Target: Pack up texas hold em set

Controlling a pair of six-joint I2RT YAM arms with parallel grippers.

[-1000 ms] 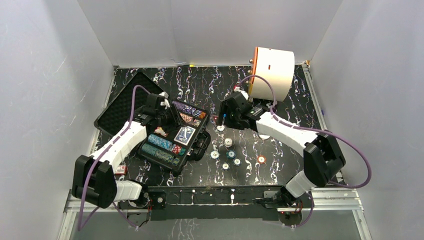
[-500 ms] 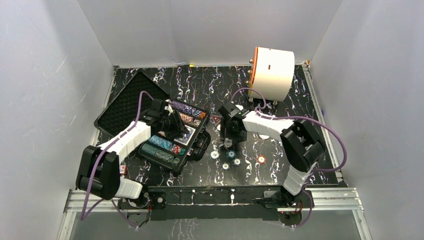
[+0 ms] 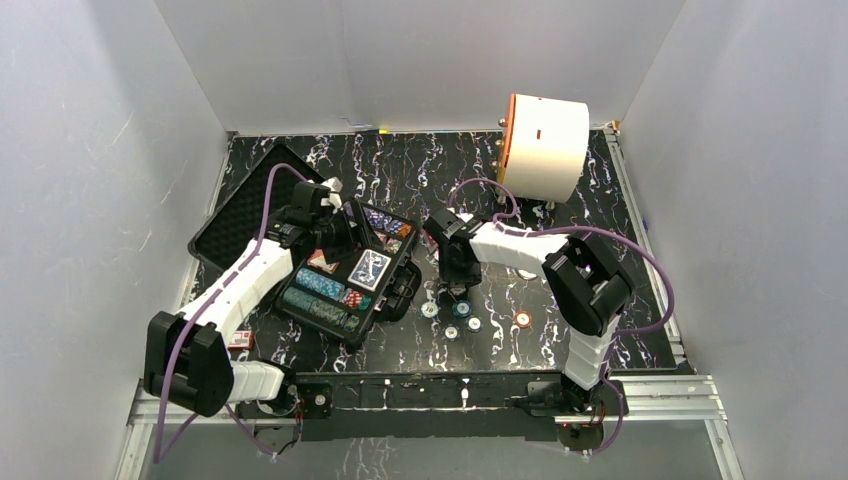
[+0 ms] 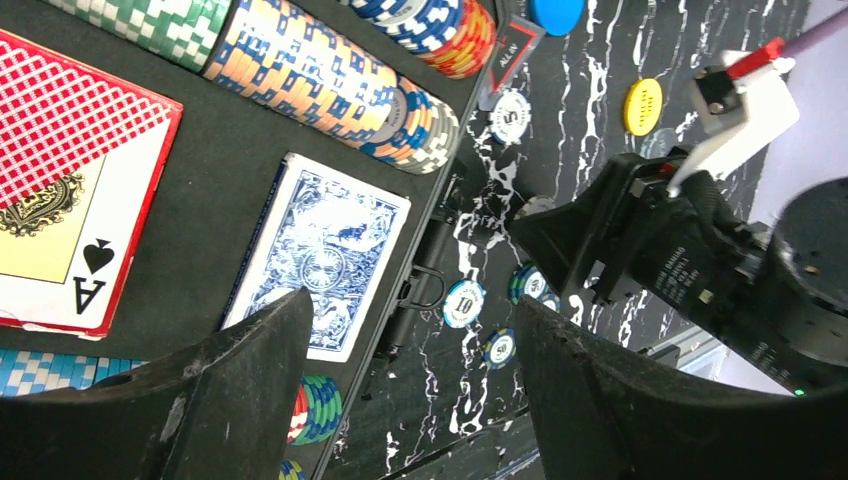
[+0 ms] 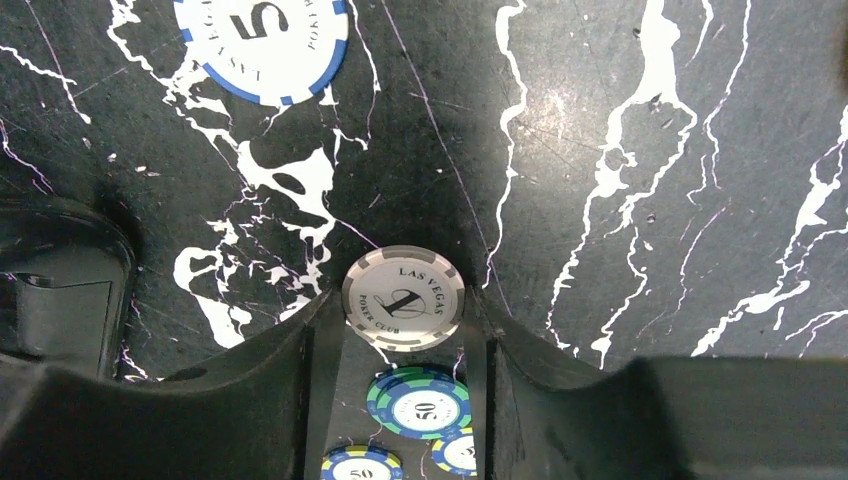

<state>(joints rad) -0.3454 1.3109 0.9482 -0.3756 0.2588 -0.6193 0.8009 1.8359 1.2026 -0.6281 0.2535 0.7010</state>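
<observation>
The black case [image 3: 232, 222] lies open at the left, its tray holding rows of poker chips [image 4: 330, 85], a red card deck [image 4: 70, 190] and a blue card deck [image 4: 325, 265]. My left gripper [image 4: 412, 312] hovers open and empty above the tray's right edge, also seen from the top [image 3: 340, 228]. Loose chips [image 3: 461, 310] lie in the table's middle. My right gripper [image 5: 403, 300] reaches down there, its fingertips [image 5: 322, 310] pressed against both sides of a grey-white chip [image 5: 403, 290] marked 1. More chips marked 50 [image 5: 420, 405] lie further to the front.
A large white cylinder with an orange face [image 3: 540, 145] stands at the back right. A blue-white chip marked 5 [image 5: 262, 45], an orange chip [image 3: 522, 319], a yellow button [image 4: 643, 105] and a blue button [image 4: 555, 12] lie loose. A small red item [image 3: 240, 340] sits by the left arm's base.
The left gripper opened above the tray. The right gripper swung down and left over the loose chips and closed on the grey-white chip.
</observation>
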